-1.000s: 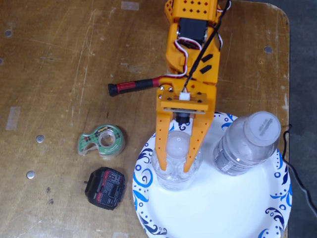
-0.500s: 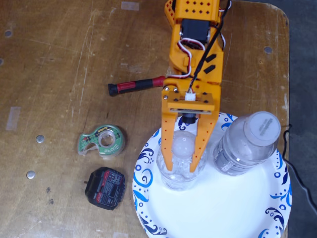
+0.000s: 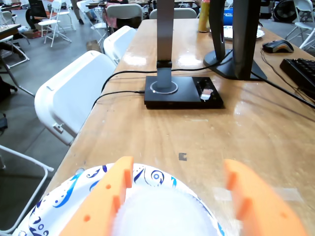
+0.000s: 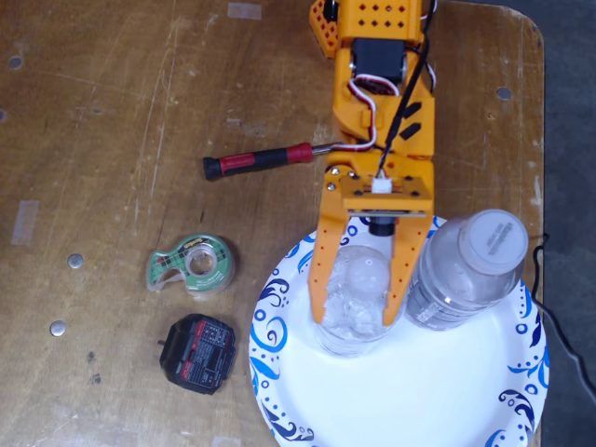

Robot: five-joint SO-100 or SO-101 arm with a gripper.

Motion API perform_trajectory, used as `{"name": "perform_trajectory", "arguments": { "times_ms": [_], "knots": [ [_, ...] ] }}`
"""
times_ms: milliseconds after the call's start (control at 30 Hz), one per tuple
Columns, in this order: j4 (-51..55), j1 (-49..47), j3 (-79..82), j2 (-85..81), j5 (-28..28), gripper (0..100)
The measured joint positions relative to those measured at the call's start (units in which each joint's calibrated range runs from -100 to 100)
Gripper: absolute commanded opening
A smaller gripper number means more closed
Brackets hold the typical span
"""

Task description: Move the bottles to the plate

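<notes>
In the wrist view, the two orange plastic fingers [image 3: 106, 201] of the claw [image 3: 189, 204] stand apart at either side of a blurred pale shape, the white cap of the crinkled clear plastic bottle [image 3: 162, 216], too close to read. Under it shows the blue-swirled rim of the large round white paper plate [image 3: 59, 204], cut off by the lower edge. Beyond lie the wooden bench [image 3: 162, 137], a black base with a grey post [image 3: 179, 91], a black monitor stand [image 3: 236, 59], white folding chairs [image 3: 74, 93] and a black keyboard [image 3: 300, 71] cut off at the right edge.

In the fixed view the claw [image 4: 358, 314] straddles the crinkled bottle [image 4: 358, 303], fingers apart and just beside its sides; whether they touch it cannot be told. That bottle stands upright on the plate [image 4: 400, 400], with its label hidden. Just beside it to the right on the plate stands the second clear plastic bottle with a white cap [image 4: 470, 270]; grey print on its side is too small to read. Left of the plate, on the bench [image 4: 121, 112], lie a black battery-like block with a red and white label [image 4: 197, 352], its writing illegible, a green tape dispenser [image 4: 192, 264] and, farther up, a red and black screwdriver [image 4: 261, 160].
</notes>
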Motion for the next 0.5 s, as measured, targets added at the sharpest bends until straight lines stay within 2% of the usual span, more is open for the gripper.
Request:
{"name": "perform_trajectory", "arguments": {
  "times_ms": [167,500],
  "knots": [
    [-0.85,-1.46,0.0,-2.27,-1.3,51],
    [-1.96,-2.01,-0.09,-3.69,-2.81,51]
  ]
}}
